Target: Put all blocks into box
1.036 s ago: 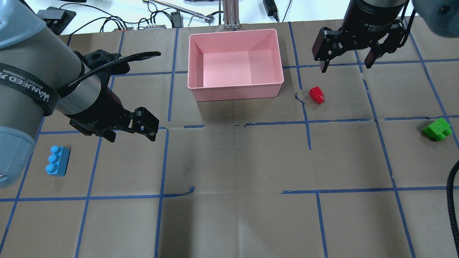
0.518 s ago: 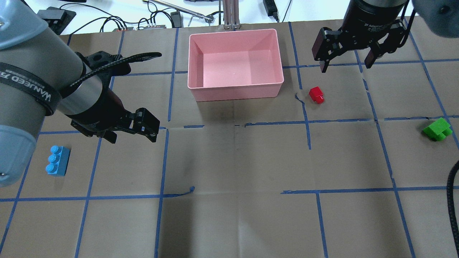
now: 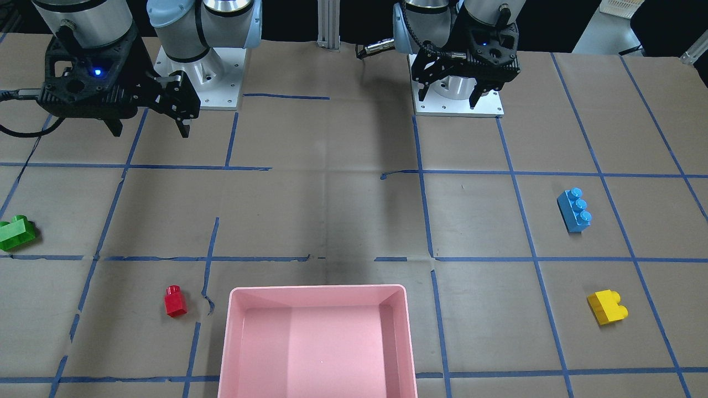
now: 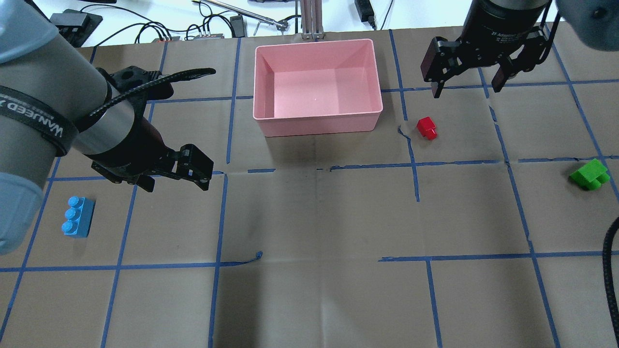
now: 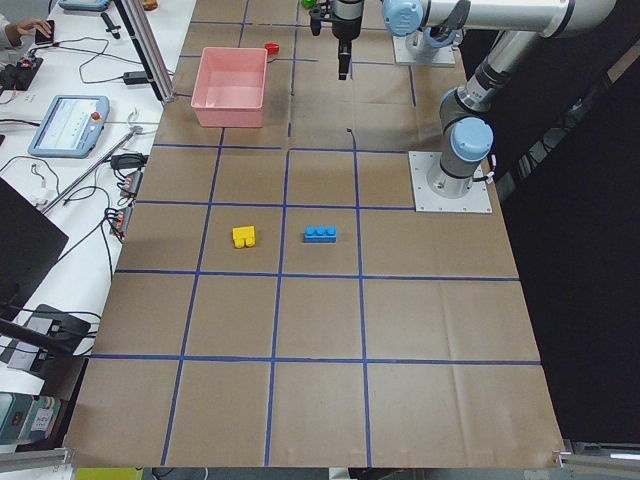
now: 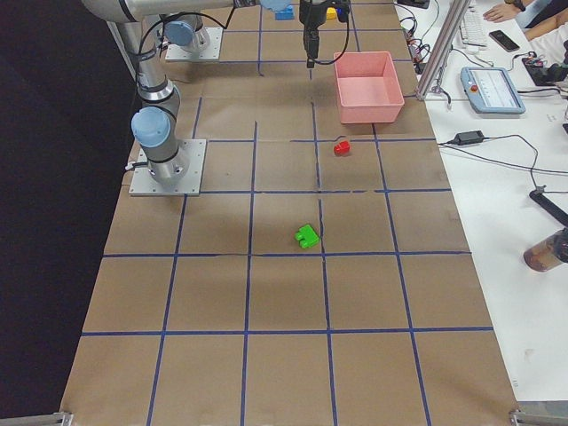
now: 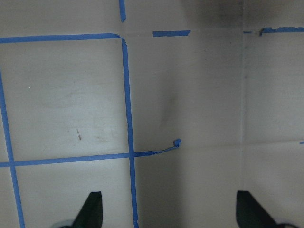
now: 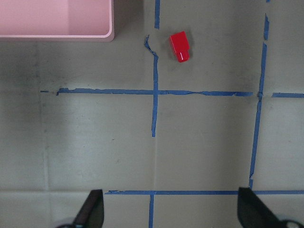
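Observation:
The pink box [image 4: 316, 126] stands empty at the table's far middle. The blue block [image 4: 77, 216] lies near left, below and left of my open, empty left gripper [image 4: 176, 186]. The red block [image 4: 426, 128] lies right of the box, below my open, empty right gripper [image 4: 466, 90]; it also shows in the right wrist view [image 8: 180, 46]. The green block [image 4: 589, 175] lies at the far right edge. The yellow block [image 3: 607, 307] shows in the front view, between the blue block [image 3: 574, 209] and the operators' edge; my left arm hides it in the overhead view.
Brown paper with a blue tape grid [image 4: 416, 164] covers the table. Cables and power bricks [image 4: 208, 29] lie beyond the far edge. A black cable [image 4: 610, 270] hangs at the right edge. Both arm bases [image 3: 456, 91] stand at the robot's side.
My left gripper has not moved. The right gripper and all blocks have not moved.

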`<state>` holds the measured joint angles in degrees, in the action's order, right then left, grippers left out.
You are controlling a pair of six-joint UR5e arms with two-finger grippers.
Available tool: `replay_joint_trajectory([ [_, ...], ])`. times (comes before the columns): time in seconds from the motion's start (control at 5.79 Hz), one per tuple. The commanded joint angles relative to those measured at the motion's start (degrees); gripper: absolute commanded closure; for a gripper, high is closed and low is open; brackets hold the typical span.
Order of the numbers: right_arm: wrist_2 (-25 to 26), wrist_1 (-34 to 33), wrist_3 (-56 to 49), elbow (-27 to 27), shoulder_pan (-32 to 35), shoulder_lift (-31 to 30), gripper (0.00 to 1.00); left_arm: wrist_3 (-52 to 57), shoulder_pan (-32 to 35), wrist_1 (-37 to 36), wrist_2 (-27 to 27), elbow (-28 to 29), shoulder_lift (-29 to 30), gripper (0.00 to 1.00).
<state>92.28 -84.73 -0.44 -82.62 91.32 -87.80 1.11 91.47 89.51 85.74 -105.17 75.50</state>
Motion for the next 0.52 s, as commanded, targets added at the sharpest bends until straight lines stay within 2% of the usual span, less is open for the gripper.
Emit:
replay_joint_trajectory([
  [0.0,0.00,0.00,0.00,-0.09,0.00,0.00,0.00,0.30,0.02,0.14,0.30,-0.30,0.26,0.00],
  [0.17,0.00,0.00,0.00,0.00,0.00,0.00,0.00,0.99,-1.54,0.58,0.48,-0.30,-0.17,0.00],
  [0.35,0.00,0.00,0.00,-0.09,0.00,0.00,0.00,2.31,-8.43,0.58,6.39,-1.43,0.00,0.00],
])
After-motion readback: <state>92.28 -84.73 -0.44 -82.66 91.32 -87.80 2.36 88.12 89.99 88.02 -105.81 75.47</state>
